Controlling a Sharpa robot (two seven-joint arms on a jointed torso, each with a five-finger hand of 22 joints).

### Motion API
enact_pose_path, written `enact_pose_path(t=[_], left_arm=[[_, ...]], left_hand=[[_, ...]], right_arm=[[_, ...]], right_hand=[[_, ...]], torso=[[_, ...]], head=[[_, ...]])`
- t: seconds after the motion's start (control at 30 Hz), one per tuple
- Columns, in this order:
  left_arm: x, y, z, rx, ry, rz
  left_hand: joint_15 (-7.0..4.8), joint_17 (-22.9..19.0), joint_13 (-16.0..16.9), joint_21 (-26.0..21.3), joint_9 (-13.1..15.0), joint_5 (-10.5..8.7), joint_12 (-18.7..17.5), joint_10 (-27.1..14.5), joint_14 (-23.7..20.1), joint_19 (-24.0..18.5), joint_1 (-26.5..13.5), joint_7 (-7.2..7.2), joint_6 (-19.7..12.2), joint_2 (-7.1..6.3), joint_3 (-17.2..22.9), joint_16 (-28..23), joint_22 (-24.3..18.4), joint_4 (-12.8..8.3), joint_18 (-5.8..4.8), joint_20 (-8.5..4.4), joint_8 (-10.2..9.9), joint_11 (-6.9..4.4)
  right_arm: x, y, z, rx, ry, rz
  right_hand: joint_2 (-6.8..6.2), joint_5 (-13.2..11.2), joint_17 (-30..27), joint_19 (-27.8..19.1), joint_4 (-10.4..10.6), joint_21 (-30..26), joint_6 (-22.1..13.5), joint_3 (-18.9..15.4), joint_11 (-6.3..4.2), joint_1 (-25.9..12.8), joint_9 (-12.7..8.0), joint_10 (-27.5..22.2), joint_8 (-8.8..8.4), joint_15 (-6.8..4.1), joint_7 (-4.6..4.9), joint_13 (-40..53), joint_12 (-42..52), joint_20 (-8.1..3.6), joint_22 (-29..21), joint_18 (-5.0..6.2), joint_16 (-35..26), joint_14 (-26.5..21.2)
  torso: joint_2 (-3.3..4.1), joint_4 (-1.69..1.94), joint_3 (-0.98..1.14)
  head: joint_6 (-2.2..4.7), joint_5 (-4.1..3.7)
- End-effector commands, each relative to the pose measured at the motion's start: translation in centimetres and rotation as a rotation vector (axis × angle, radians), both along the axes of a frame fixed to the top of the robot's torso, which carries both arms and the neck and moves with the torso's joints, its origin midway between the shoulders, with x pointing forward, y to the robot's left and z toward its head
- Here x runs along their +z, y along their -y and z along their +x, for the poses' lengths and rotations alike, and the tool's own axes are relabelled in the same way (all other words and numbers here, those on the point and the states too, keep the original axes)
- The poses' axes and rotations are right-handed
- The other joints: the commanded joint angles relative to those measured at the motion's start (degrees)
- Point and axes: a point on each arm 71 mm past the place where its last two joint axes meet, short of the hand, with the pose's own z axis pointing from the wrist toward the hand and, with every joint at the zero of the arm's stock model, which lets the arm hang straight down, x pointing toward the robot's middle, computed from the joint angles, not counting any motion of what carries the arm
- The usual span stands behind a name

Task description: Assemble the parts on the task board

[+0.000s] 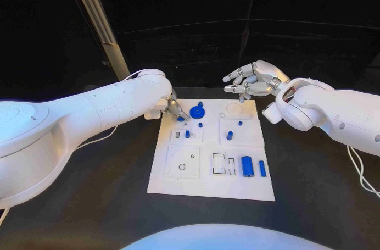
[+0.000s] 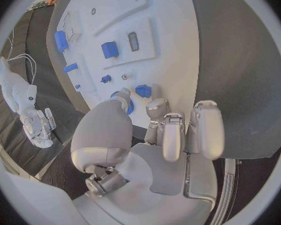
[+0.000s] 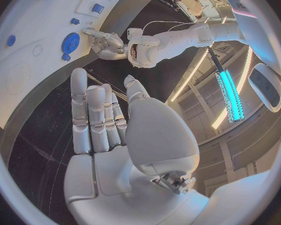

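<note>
Worktop point(image 1: 95, 206): black; it carries the white task board at its middle, between the two arms.
Left arm point(image 1: 79, 115): white, reaching in to the board's far left corner.
Right arm point(image 1: 340, 115): white, its wrist beside the board's far right corner.
Task board point(image 1: 238, 187): a white plate with raised panels and cut-outs; blue parts sit on its far half and in its near right area.
Right hand point(image 1: 252, 78): raised beyond the board's far right corner, clear of the board; fingers partly curled and side by side, nothing in the grasp, released.
Left hand point(image 1: 169, 108): at the board's far left corner, mostly hidden behind the arm in the head view. In the left wrist view its fingertips point(image 2: 159, 106) curl down onto the board's edge by a small blue part point(image 2: 143, 90); whether it pinches that part, I cannot tell.
Blue gear point(image 1: 197, 112): a round toothed disc flat on the board's far edge, just beside the left hand.
Blue cylinder point(image 1: 247, 166): lying in the near right area of the board.
Blue bar point(image 1: 262, 168): slim, just beside the cylinder on its right.
Blue pegs point(image 1: 229, 134): small, standing in the board's middle panels, apart from both hands.
</note>
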Motion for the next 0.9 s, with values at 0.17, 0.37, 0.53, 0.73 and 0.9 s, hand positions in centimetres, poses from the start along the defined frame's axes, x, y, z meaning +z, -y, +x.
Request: enact_pose_path(t=[0.17, 0.37, 0.53, 0.73, 0.9], left_arm=[[0.46, 0.11, 0.36, -0.003, 0.06, 0.014], [0.53, 0.33, 0.5, -0.007, 0.071, 0.021], [0.47, 0.72, 0.41, -0.022, 0.057, 0.027], [0.34, 0.71, 0.29, -0.032, 0.031, 0.041], [0.27, 0.69, 0.22, -0.038, 0.017, 0.047]], left_hand=[[0.34, 15.1, -0.2, -0.3, 0.0, -0.18, 0.3, -0.6, 5.9, 0.1, 0.0, 0.05, -0.4, 0.64, -3.0, 0.2, 1.1, 0.0, 0.02, 0.23, 0.5, 0.04], [0.33, 15.1, -0.2, -0.3, 0.0, -0.17, 0.4, -0.6, 5.9, 0.1, 0.5, 0.02, -0.4, 1.29, -4.2, 0.2, 1.1, -0.1, 0.0, 0.22, 0.6, 0.03], [0.32, 15.1, -0.2, -0.3, 0.0, -0.18, 0.5, -0.6, 5.9, 0.2, 2.0, 0.0, -0.4, 1.96, -5.1, 0.2, 1.3, -0.4, -0.03, 0.21, 0.8, 0.01], [0.31, 15.1, -0.4, -0.3, 0.0, -0.18, 0.5, -0.7, 5.9, 0.2, 3.6, 0.0, -0.4, 2.41, -5.7, 0.2, 1.3, -0.7, -0.03, 0.21, 0.9, 0.0], [0.33, 15.1, -0.5, -0.3, -0.1, -0.18, 0.5, -0.8, 5.9, 0.2, 5.0, 0.02, -0.5, 2.73, -6.4, 0.2, 1.4, -1.0, -0.04, 0.21, 1.0, 0.02]], right_arm=[[0.12, -0.15, 0.01, 0.009, 0.002, 0.002], [0.1, -0.2, 0.03, 0.01, 0.001, 0.002], [0.09, -0.3, 0.03, 0.013, -0.001, 0.001], [0.07, -0.28, 0.02, 0.013, -0.003, 0.0], [0.07, -0.33, 0.02, 0.015, -0.003, 0.0]], right_hand=[[0.22, 0.4, -0.1, -0.4, 0.4, -0.4, -0.4, 0.0, 0.11, -0.4, 0.1, -0.5, 0.34, 0.05, -0.08, -0.1, 0.4, -0.07, 0.1, 0.27, 0.2, -0.5], [0.22, 0.4, -0.1, -0.4, 0.4, -0.4, -0.4, 0.0, 0.11, -0.4, 0.1, -0.5, 0.34, 0.05, -0.08, -0.1, 0.4, -0.07, 0.1, 0.27, 0.2, -0.5], [0.22, 0.4, -0.1, -0.4, 0.4, -0.4, -0.4, 0.0, 0.11, -0.4, 0.1, -0.5, 0.34, 0.05, -0.08, -0.1, 0.4, -0.07, 0.1, 0.27, 0.2, -0.5], [0.22, 0.4, -0.1, -0.4, 0.4, -0.4, -0.4, 0.0, 0.11, -0.4, 0.1, -0.5, 0.34, 0.05, -0.08, -0.1, 0.4, -0.07, 0.1, 0.27, 0.2, -0.5], [0.21, 0.6, -0.1, -0.5, 0.5, -0.4, -0.5, 0.0, 0.11, -0.4, 0.1, -0.5, 0.39, 0.06, -0.07, -0.1, 0.4, -0.07, 0.1, 0.27, 0.2, -0.5]], torso=[[0.05, -0.11, 0.02], [0.03, -0.06, 0.02], [0.02, -0.09, 0.03], [-0.01, -0.03, 0.03], [0.0, 0.01, 0.02]], head=[[-0.08, -0.06], [-0.11, -0.22], [-0.28, -0.16], [-0.25, -0.23], [-0.34, -0.19]])
